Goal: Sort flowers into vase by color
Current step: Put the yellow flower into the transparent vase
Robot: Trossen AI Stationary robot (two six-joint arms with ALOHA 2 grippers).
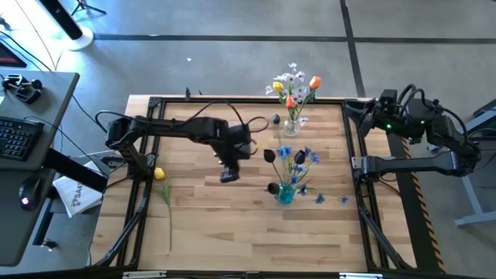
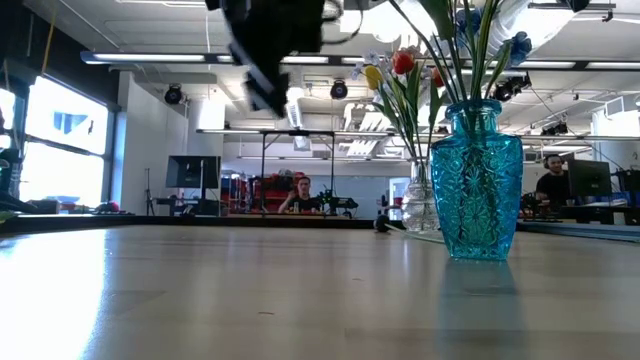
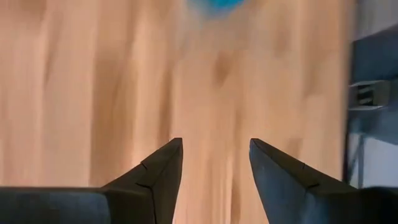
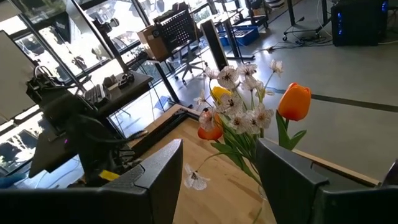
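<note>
High view: we are hovering the left gripper, fingers parted and empty, beside the blue vase holding blue and purple stems, while one yellow tulip is lying to the left of it unsorted and the right gripper, parted, is waiting.

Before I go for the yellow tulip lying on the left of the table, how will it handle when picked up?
The yellow tulip probably flops: its stem is long and thin. It looks light but head-heavy, so a mid-stem grip may tilt. Lying flat on the table, the stem could slip between fingers.
</note>
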